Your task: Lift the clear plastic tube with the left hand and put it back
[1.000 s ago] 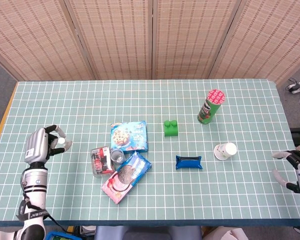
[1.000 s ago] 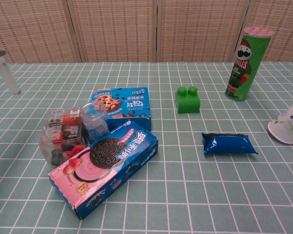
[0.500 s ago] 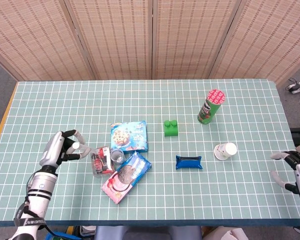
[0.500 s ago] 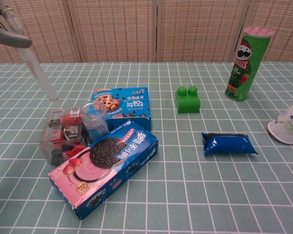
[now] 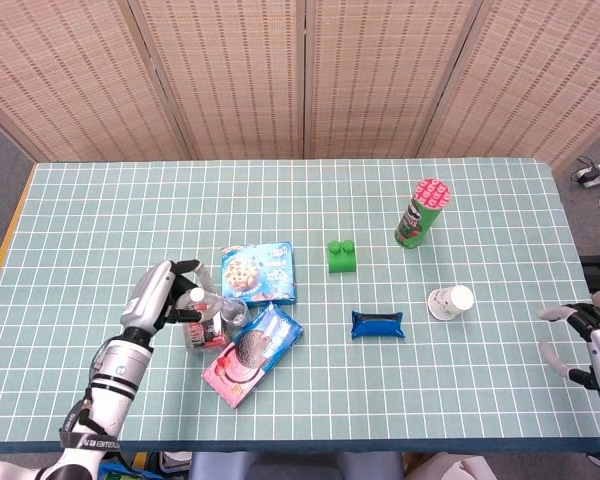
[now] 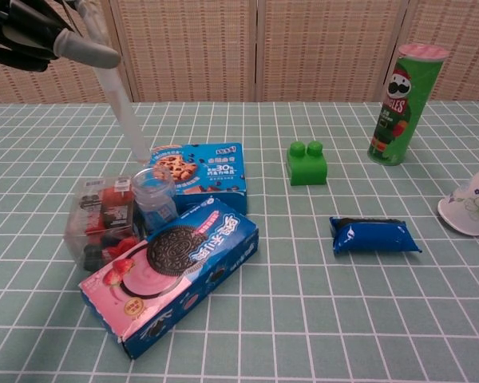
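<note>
My left hand [image 5: 162,296] holds the clear plastic tube [image 6: 120,107] off the table, pinching it near its top. In the chest view the hand [image 6: 25,33] is at the top left corner. From there the tube slants down and to the right, its lower tip hanging above the clear snack tub [image 6: 104,225] and the blue cookie box [image 6: 199,169]. In the head view only the tube's pale end [image 5: 196,298] shows beside the fingers. My right hand [image 5: 586,336] rests at the table's right edge with its fingers apart and nothing in it.
A small clear jar [image 6: 154,196] and a pink-and-blue Oreo box [image 6: 172,273] crowd the spot under the tube. Further right are a green block [image 6: 306,163], a blue packet [image 6: 374,236], a Pringles can [image 6: 399,104] and an upside-down paper cup [image 6: 471,203].
My left hand has carried the tube to the right, from the table's left side to above the snack tub. The right hand has barely moved.
</note>
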{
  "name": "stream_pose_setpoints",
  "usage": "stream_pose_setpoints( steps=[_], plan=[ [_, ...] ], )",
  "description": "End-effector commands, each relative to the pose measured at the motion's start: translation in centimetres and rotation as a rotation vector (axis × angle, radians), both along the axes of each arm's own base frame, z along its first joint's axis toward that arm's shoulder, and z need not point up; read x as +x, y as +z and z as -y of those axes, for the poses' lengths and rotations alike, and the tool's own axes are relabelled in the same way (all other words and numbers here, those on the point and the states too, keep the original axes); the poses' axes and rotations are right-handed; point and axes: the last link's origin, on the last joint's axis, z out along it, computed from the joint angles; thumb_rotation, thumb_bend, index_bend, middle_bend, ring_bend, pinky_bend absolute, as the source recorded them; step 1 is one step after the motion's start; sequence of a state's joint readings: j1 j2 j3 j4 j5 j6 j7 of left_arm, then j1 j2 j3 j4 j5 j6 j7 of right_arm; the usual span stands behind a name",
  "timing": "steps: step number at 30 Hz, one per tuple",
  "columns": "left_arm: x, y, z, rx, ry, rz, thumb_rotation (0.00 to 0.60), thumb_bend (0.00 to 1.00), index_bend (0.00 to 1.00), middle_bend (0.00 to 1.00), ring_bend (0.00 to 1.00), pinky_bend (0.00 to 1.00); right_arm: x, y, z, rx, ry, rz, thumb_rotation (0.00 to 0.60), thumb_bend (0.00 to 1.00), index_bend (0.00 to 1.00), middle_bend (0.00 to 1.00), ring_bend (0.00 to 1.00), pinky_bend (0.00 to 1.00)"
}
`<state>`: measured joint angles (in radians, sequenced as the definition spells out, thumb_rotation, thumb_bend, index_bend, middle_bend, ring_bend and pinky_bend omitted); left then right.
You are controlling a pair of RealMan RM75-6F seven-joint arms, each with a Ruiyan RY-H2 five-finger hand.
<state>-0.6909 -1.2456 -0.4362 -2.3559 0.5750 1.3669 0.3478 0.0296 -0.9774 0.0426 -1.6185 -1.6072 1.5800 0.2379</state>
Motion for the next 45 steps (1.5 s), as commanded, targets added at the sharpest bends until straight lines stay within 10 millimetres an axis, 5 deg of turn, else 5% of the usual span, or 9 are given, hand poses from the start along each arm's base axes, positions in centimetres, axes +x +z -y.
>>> stream_pose_setpoints(
  steps=[1,30,45],
  plan=[
    [0.5,-0.7,0.1,-0.014,0.001,-0.009,0.600,0.25,0.77,1.00,1.00,1.00,0.0,0.1,0.0,-0.001,0.001,0.001,0.600,0.27,0.40,0.44,0.33,0.51],
    [-0.3,-2.8,-0.4,-0.031,0.045,-0.048,0.600,0.25,0.77,1.00,1.00,1.00,-0.1,0.2,0.0,0.002,-0.001,0.003,0.600,0.27,0.40,0.44,0.33,0.51],
    [-1.3,-5.5,-1.7,-0.029,0.045,-0.086,0.600,0.25,0.77,1.00,1.00,1.00,-0.2,0.4,0.0,-0.005,-0.004,0.009,0.600,0.27,0.40,0.44,0.33,0.51]
  ],
)
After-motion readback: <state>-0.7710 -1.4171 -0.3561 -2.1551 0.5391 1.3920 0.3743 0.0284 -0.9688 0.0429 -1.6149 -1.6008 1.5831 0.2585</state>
